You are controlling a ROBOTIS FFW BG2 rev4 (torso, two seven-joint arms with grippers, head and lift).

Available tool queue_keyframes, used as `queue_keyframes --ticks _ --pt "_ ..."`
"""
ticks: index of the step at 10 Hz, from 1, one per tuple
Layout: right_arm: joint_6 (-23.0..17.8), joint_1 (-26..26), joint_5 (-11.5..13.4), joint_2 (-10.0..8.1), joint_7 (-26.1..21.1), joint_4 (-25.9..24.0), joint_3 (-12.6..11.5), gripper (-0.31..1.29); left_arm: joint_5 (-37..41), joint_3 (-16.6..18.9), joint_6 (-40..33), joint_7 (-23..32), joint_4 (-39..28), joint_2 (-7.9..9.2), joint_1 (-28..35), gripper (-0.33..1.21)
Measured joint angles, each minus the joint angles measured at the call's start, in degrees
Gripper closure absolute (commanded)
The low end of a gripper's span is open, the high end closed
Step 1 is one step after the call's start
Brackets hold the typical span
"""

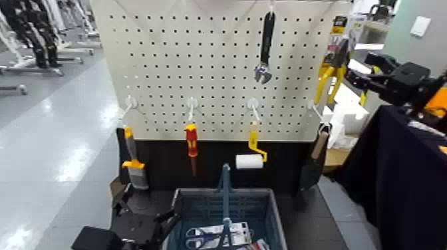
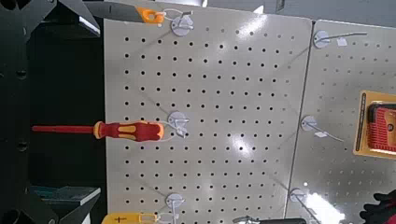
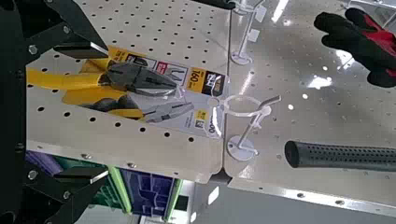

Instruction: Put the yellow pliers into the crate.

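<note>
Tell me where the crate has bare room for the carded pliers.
The blue-grey latticed plastic crate looks bare across its far half, either side of the upright central handle bar. The near end is crowded with blue-handled scissors. The right gripper is up by the yellow-handled pliers at the pegboard's right edge.

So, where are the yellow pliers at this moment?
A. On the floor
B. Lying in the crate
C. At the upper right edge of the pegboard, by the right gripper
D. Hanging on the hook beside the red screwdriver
C: in the head view the yellow pliers are at the pegboard's upper right edge, with the right gripper next to them, well above the crate.
</note>
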Motion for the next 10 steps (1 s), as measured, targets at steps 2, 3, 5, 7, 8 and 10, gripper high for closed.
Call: queue_keyframes --ticks 2,3,5,7,8,10 --pt "0.64 -3.03 -0.77 -1.01 1.96 2.50 1.96 0.38 -0.19 0.06 0.00 -0.35 0.00 -0.17 -0.13 0.11" --pt "0.99 -3.96 -1.05 -1.33 2.43 3.17 2.82 0.39 -0.29 0.12 0.00 -0.51 0.00 -0.20 -0.20 0.11" --pt "1.45 -4.66 -1.55 -1.56 2.94 3.45 3.83 0.62 -0.45 0.19 0.00 -0.60 0.00 -0.35 -0.26 0.11" --pt "2.20 -5.15 -1.40 -1.64 3.07 3.24 4.77 1.11 -0.52 0.24 0.12 -0.74 0.00 -0.52 -0.25 0.11" --pt "2.76 -5.39 -0.73 -1.67 2.88 2.79 5.17 1.11 -0.52 0.24 0.20 -0.81 0.00 -0.53 -0.23 0.11" --pt "3.30 -6.00 0.39 -1.83 2.88 2.36 5.76 1.22 -0.63 0.17 0.34 -0.94 0.00 -0.53 -0.22 0.11"
